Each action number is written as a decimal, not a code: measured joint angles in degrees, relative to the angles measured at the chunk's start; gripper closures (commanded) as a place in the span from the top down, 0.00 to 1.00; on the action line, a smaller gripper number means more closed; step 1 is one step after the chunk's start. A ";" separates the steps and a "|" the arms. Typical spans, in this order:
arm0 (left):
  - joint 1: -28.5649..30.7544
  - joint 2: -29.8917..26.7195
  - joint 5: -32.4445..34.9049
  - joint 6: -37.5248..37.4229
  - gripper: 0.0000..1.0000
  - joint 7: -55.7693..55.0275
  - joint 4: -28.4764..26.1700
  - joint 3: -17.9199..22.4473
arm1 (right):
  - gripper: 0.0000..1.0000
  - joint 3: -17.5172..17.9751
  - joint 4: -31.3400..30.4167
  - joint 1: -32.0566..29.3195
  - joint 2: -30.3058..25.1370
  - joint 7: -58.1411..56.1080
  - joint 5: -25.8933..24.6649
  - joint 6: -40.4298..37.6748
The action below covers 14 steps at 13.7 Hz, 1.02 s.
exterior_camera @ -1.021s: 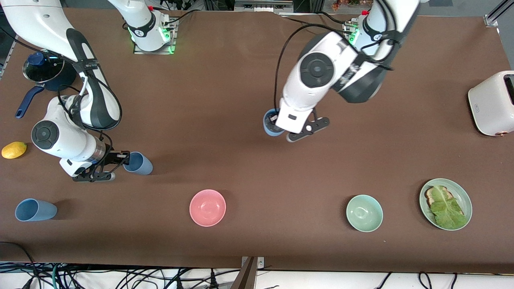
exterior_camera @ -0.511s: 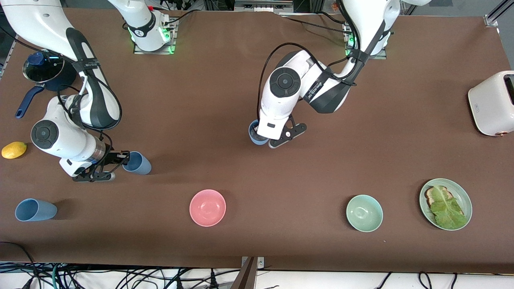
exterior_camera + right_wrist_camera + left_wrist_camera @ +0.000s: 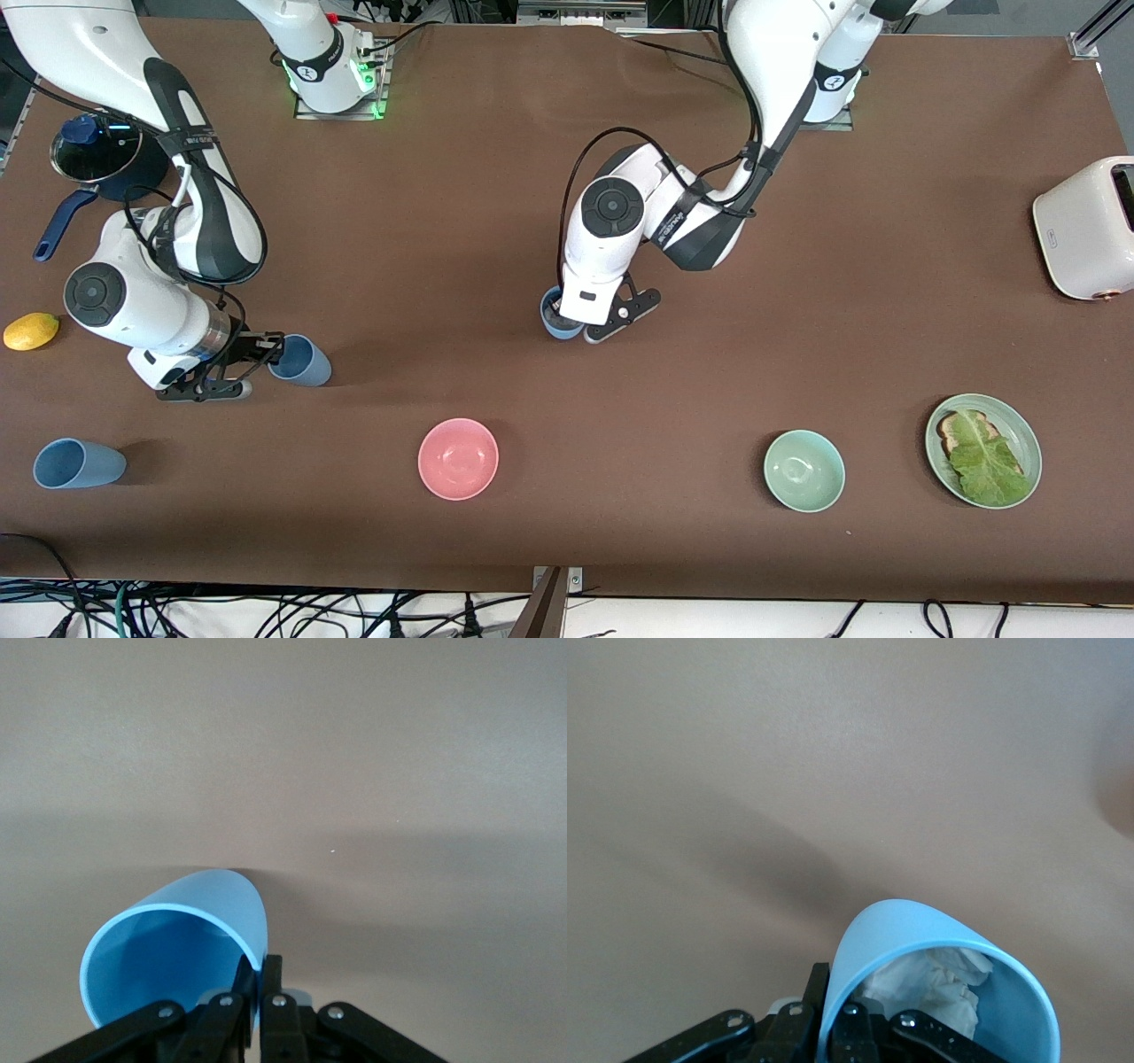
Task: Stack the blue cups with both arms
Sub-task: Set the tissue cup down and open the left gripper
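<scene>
The left gripper point(image 3: 567, 326) clamped a cup point(image 3: 555, 317) by its rim above mid-table. The right gripper point(image 3: 266, 354) pinched another cup point(image 3: 301, 361), a third cup point(image 3: 78, 463) lying at its seven o'clock.

Your left gripper point(image 3: 567, 326) has carried its blue cup point(image 3: 556, 319) across the brown table point(image 3: 496, 221), away from the left arm's base toward the middle and lower in the front view than a second ago. The left arm has stretched out from a folded pose, its forearm now slanting down from the base. Your right gripper point(image 3: 266, 350) has finished pinching the rim of the tilted blue cup point(image 3: 301, 361), which has shifted very slightly with it.
</scene>
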 measured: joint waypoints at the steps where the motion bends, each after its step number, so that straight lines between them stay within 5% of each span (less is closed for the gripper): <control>1: -0.05 0.80 0.07 1.06 0.00 -0.03 0.02 0.07 | 0.00 0.01 1.37 0.00 -0.15 0.00 -0.01 -1.79; 12: -0.61 5.65 1.21 7.17 0.00 -0.96 0.24 1.42 | 0.00 0.55 15.98 0.76 -0.72 -0.03 -0.02 -21.93; 14: -0.65 5.65 1.21 7.20 0.43 -0.98 0.25 1.46 | 0.00 0.57 18.82 0.87 -0.80 -0.04 -0.03 -26.18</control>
